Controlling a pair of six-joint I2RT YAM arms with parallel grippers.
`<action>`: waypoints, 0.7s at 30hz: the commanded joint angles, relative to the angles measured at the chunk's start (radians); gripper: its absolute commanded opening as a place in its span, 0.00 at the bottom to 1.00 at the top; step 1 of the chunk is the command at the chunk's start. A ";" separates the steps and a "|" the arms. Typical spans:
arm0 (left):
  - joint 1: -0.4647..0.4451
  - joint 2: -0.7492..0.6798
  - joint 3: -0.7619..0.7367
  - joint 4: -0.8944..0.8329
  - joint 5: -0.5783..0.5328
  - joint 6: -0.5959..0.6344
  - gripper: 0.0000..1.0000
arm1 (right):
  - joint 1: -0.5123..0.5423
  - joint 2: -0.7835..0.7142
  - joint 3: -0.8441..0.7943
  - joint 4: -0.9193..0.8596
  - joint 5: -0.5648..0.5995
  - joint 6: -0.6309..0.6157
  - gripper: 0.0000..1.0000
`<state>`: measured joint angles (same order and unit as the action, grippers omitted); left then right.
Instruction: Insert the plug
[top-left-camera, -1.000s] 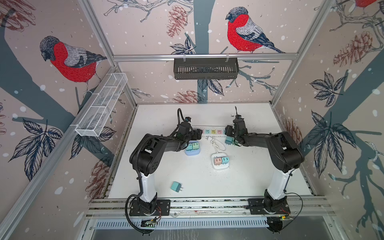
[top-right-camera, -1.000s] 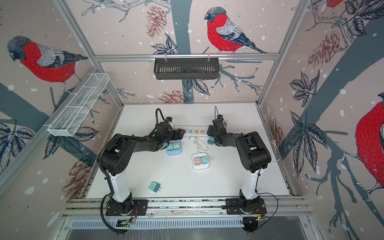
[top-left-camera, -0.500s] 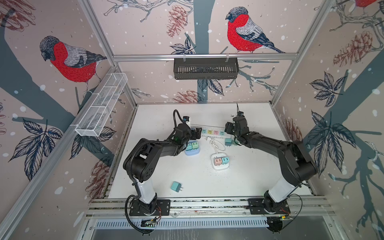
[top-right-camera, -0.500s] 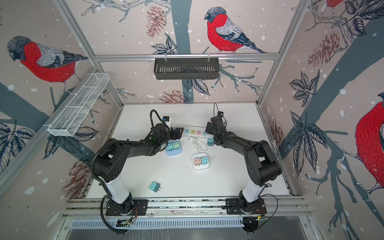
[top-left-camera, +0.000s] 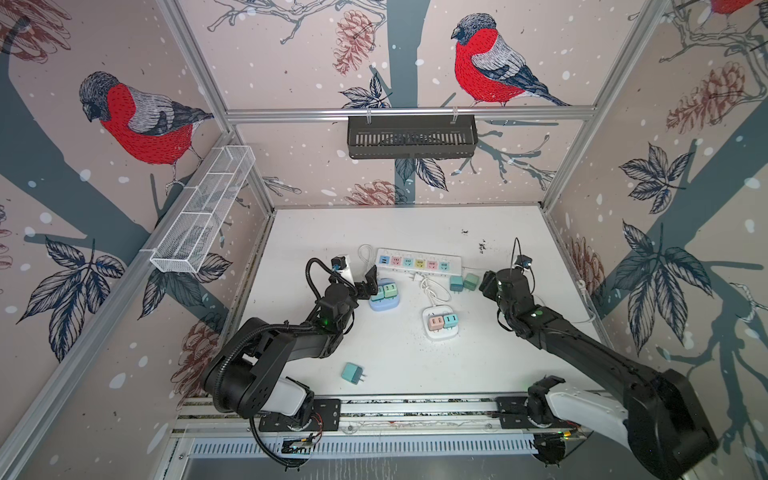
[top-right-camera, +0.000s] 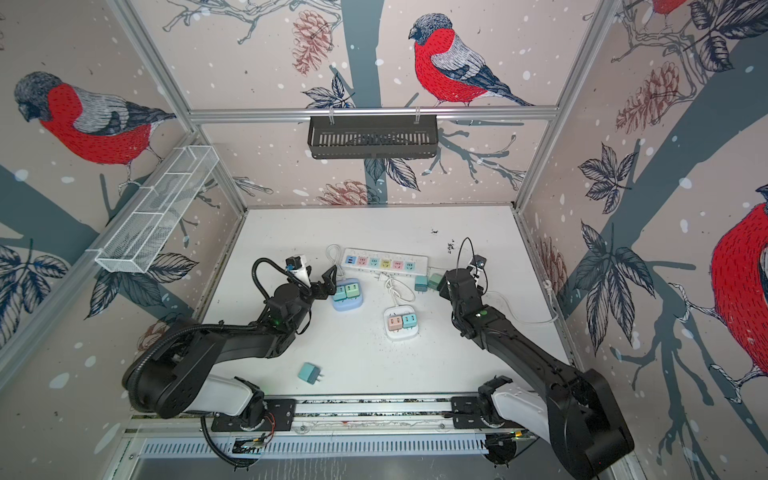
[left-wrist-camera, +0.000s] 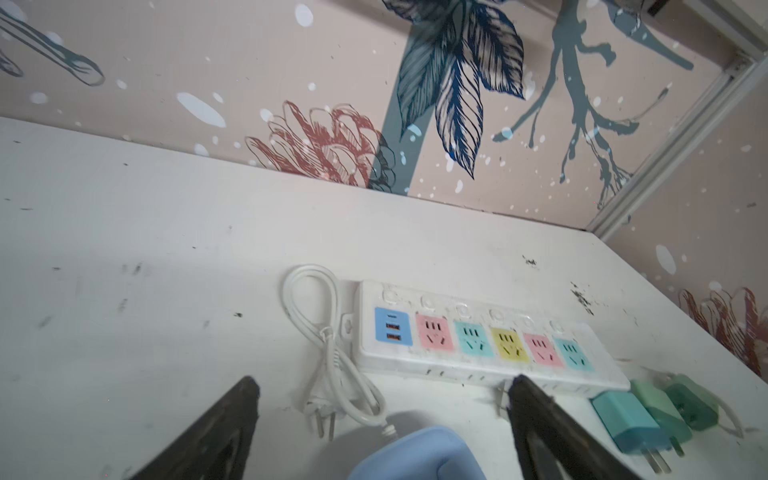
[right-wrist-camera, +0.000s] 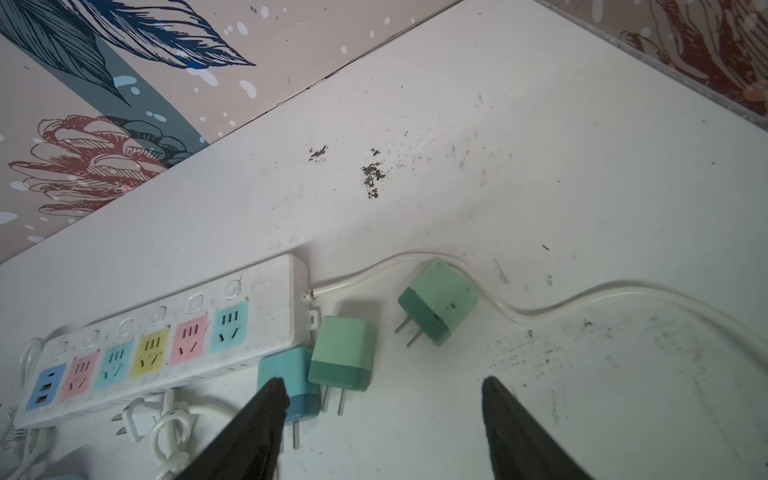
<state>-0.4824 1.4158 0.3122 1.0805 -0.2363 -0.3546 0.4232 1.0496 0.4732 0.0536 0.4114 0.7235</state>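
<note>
The white power strip (top-left-camera: 419, 263) (top-right-camera: 385, 262) (left-wrist-camera: 478, 345) (right-wrist-camera: 166, 336) lies at the back of the table, its coloured sockets empty. A teal plug (right-wrist-camera: 291, 374) (top-left-camera: 456, 283), a green plug (right-wrist-camera: 343, 353) (top-left-camera: 471, 281) and another green plug (right-wrist-camera: 436, 301) lie loose at its right end. My right gripper (right-wrist-camera: 383, 383) (top-left-camera: 484, 284) is open just short of them, holding nothing; one finger overlaps the teal plug in the wrist view. My left gripper (left-wrist-camera: 384, 382) (top-left-camera: 365, 282) is open above the blue socket block (top-left-camera: 384, 296) (left-wrist-camera: 415, 455), empty.
A white socket block (top-left-camera: 440, 323) carries a pink and a teal plug. A loose teal plug (top-left-camera: 352, 372) (top-right-camera: 309, 372) lies near the front. White cords (left-wrist-camera: 332, 353) (right-wrist-camera: 582, 299) trail beside the strip. A black basket (top-left-camera: 411, 137) and a wire tray (top-left-camera: 203, 210) hang on the walls.
My right gripper has opened wider and drawn back to the right, away from the plugs at the strip's end. My left gripper has pulled back slightly towards the left.
</note>
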 joint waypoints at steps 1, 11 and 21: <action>0.001 -0.040 -0.010 0.057 -0.139 0.048 0.93 | -0.004 -0.054 -0.049 0.018 -0.009 0.033 0.76; 0.001 -0.161 -0.098 0.047 -0.267 0.104 0.93 | -0.059 0.008 -0.074 0.046 -0.121 0.017 0.78; 0.002 -0.145 -0.083 0.034 -0.279 0.102 0.93 | -0.110 0.126 -0.053 0.102 -0.164 -0.002 0.78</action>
<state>-0.4824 1.2770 0.2348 1.0790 -0.4942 -0.2550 0.3187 1.1553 0.4068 0.1085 0.2646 0.7311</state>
